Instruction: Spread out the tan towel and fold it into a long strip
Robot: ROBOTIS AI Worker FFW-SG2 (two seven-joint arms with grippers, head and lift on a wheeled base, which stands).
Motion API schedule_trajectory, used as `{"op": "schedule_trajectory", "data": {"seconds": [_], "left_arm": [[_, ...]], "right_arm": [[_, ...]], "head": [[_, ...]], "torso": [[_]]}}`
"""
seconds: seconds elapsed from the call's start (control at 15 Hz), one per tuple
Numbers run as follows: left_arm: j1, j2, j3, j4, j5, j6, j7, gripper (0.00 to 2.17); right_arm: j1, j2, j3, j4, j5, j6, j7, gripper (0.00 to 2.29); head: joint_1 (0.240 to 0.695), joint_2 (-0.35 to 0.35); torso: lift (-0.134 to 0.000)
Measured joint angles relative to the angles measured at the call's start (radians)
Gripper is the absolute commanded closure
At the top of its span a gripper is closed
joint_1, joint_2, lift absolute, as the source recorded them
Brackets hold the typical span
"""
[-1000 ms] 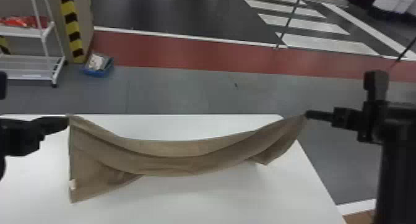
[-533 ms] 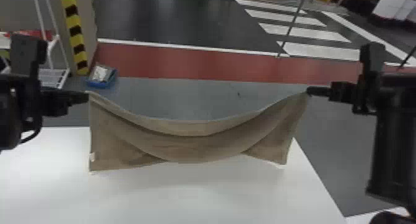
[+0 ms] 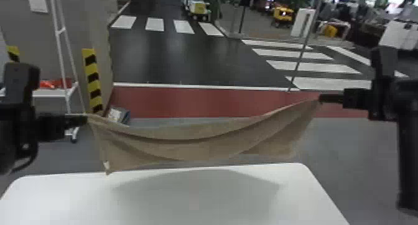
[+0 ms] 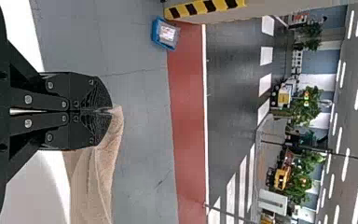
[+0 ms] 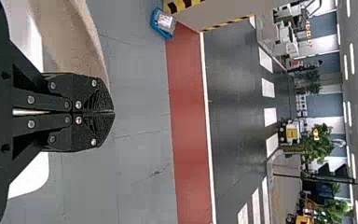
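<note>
The towel [image 3: 199,149] hangs in the air by its two upper corners, around the far edge of the white counter [image 3: 62,196] in the head view. Its long axis runs left to right across the robot's front, the right end higher than the left. The upper edge sags between the corners, and curved creases follow it lengthwise. A small white tag [image 3: 106,165] sits at the lower left corner. The left gripper [image 3: 85,118] has its jaws together, clamped on the upper left corner; in the left wrist view the cloth comes out right at the tips of the left gripper [image 4: 109,111]. The right gripper [image 3: 322,98] points inward from the other side, its jaws closed on the upper right corner; in the right wrist view the towel's edge runs up to the tips. A soft shadow [image 3: 196,193] lies on the counter. Beyond, a blue bin [image 3: 125,116] rests on the floor beside a striped post [image 3: 93,81], and a white cart [image 3: 53,92] stands to the left.
</note>
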Motion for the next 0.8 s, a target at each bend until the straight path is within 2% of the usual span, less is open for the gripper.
{"op": "schedule_trajectory", "data": {"seconds": [0.2, 0.4, 0.6, 0.8], "left_arm": [[0.239, 0.006, 0.082, -0.176, 0.006, -0.031, -0.047, 1.91], [0.459, 0.007, 0.149, -0.274, 0.01, -0.118, -0.095, 1.91], [0.624, 0.006, 0.178, -0.326, 0.017, -0.193, -0.139, 1.91], [0.742, 0.006, 0.221, -0.358, 0.041, -0.263, -0.168, 1.91]], "right_arm": [[0.275, -0.023, -0.086, -0.208, -0.069, 0.023, 0.062, 1.78], [0.572, -0.02, -0.18, -0.351, -0.149, -0.026, 0.104, 1.78], [0.74, -0.005, -0.25, -0.373, -0.187, -0.103, 0.14, 1.78], [0.828, 0.001, -0.294, -0.375, -0.213, -0.146, 0.168, 1.78]], "head": [[0.581, -0.212], [0.695, -0.217], [0.695, -0.244], [0.695, -0.262]], "torso": [[0.0], [0.0], [0.0], [0.0]]}}
